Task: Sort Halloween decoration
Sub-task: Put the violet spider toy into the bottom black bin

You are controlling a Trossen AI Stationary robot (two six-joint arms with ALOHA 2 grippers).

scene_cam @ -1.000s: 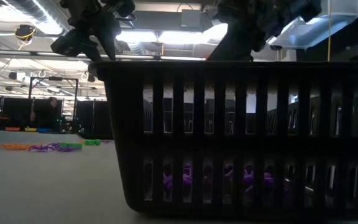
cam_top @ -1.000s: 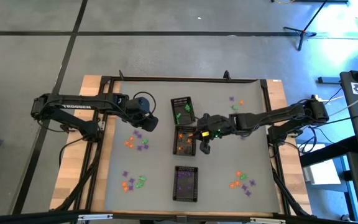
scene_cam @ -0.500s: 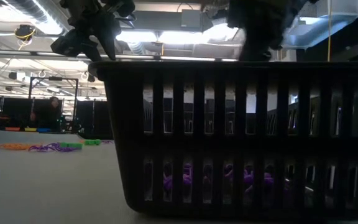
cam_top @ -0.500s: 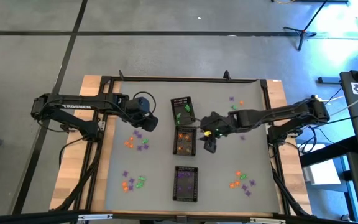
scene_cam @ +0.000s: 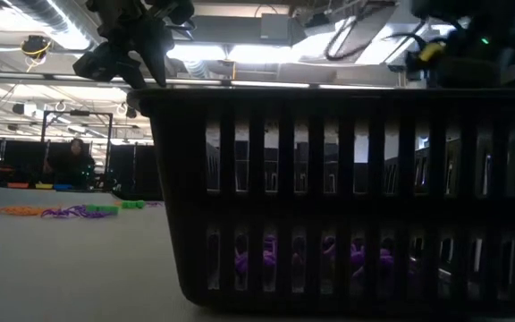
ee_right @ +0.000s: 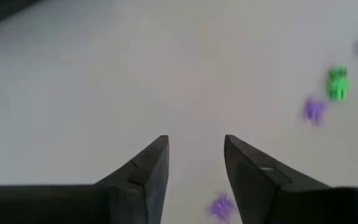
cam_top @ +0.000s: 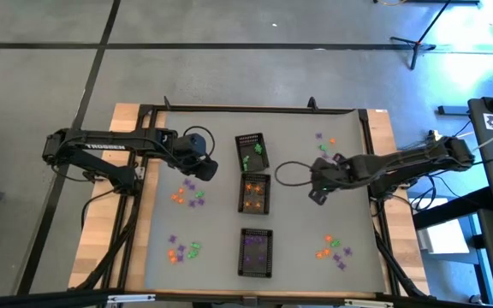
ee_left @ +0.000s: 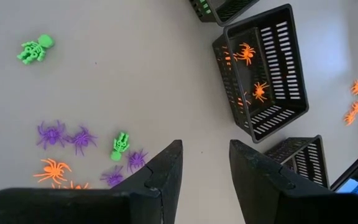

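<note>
So the right gripper [cam_top: 317, 195] sits over bare grey tabletop [cam_top: 298, 239] at about 3 o'clock from the middle black slotted plastic basket [cam_top: 255, 193], fingers apart with nothing between them. The left gripper [cam_top: 202, 169] hangs at roughly 10 o'clock from that basket, fingers apart too, empty. Tiny plastic orange, green and purple spiders and skeletons [cam_top: 188, 192] lie scattered in little clusters near the table corners, and some orange spiders [ee_left: 252, 73] are already in the middle basket.
</note>
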